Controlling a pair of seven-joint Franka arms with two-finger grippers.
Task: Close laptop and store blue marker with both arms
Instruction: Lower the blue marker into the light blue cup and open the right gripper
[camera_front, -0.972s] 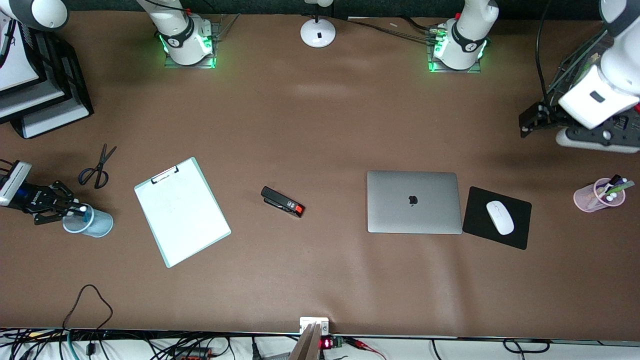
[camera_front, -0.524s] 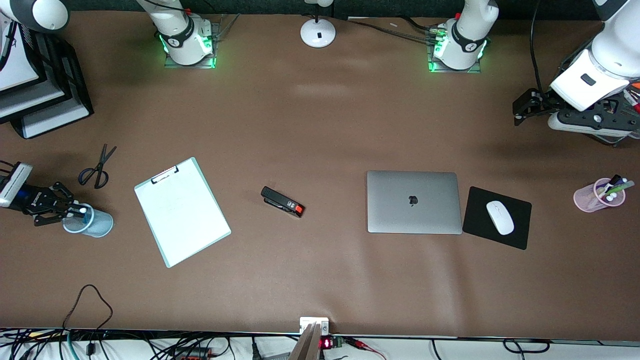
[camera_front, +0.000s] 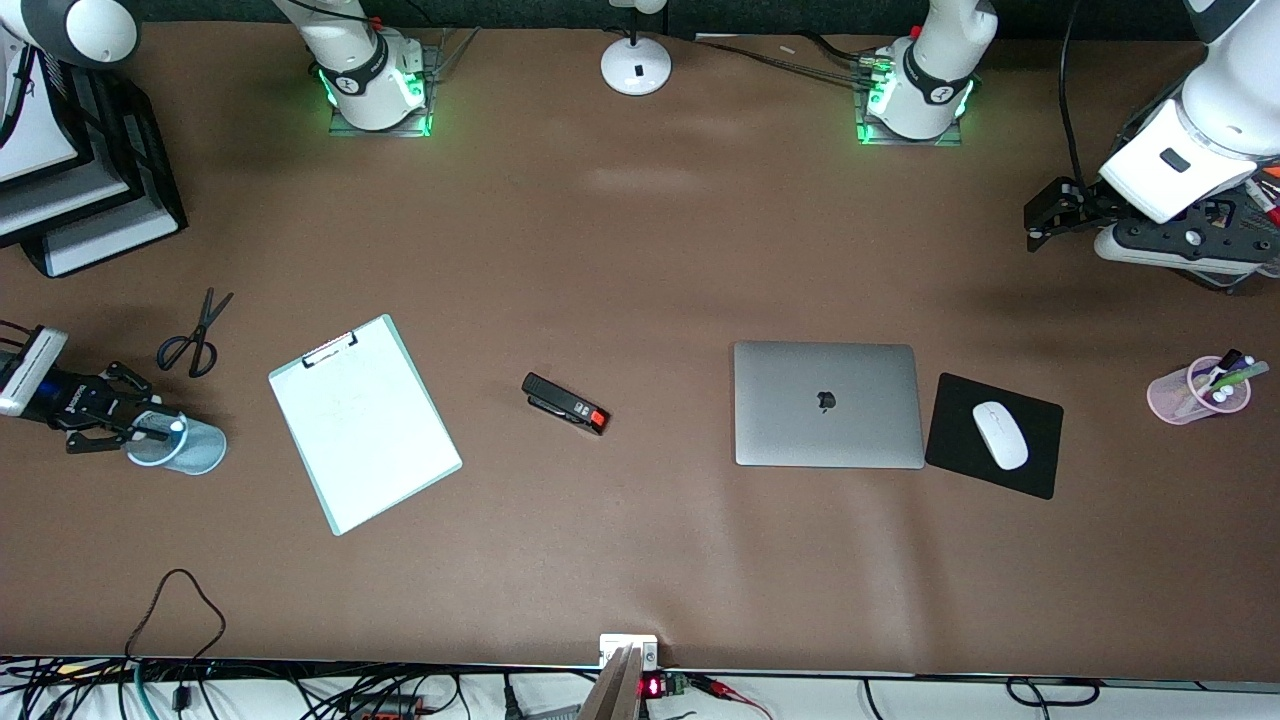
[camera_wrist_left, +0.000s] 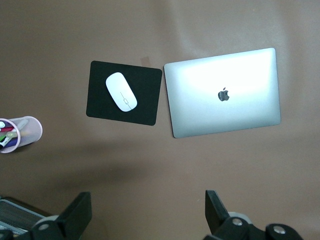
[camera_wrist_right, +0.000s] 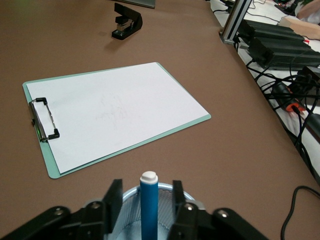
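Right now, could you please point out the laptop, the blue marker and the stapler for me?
laptop (camera_front: 828, 404): front view, middle of its shut lid.
blue marker (camera_wrist_right: 148, 205): right wrist view, on its blue shaft, standing in the mesh cup.
stapler (camera_front: 565, 404): front view, middle of its black body.

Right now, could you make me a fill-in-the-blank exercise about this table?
1. The laptop has its lid ____.
2. The blue marker stands in the mesh cup, between the right gripper's ____ jaws.
3. The mouse on the black pad is ____.
4. The left gripper waits above bare table, jaws ____.
Answers: closed; open; white; open.
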